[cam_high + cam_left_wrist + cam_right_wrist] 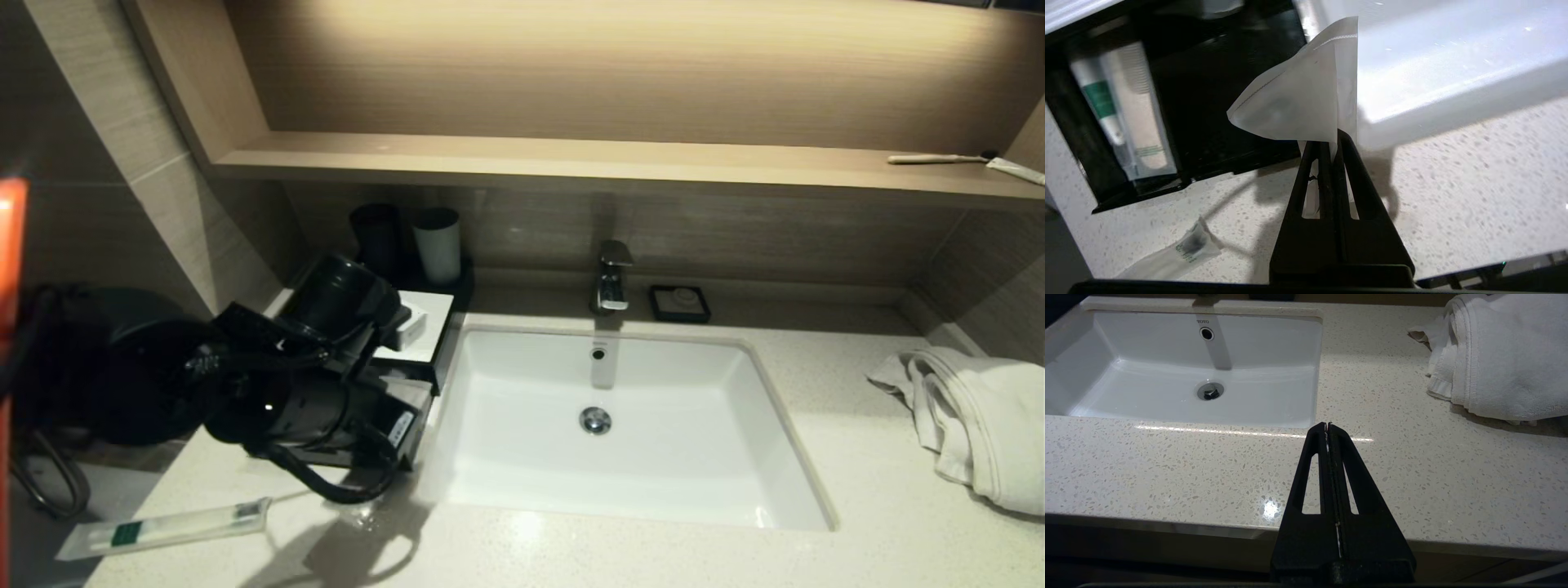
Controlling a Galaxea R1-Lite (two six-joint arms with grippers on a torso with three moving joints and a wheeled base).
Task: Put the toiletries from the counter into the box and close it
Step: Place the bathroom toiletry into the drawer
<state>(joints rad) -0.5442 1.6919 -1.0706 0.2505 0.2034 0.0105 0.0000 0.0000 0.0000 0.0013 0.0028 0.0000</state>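
My left gripper is shut on the edge of a short white plastic packet, which it holds up above the counter between the open box and the sink. Inside the black drawer lies a packet with a green label. A long slim packet rests on the counter near the front left edge, and its end shows in the left wrist view. In the head view my left arm covers most of the box, leaving its white top panel showing. My right gripper is shut and empty.
The white sink basin sits mid-counter with a tap behind it. A white towel is heaped at the right. A black soap dish and two cups stand at the back. A toothbrush lies on the shelf.
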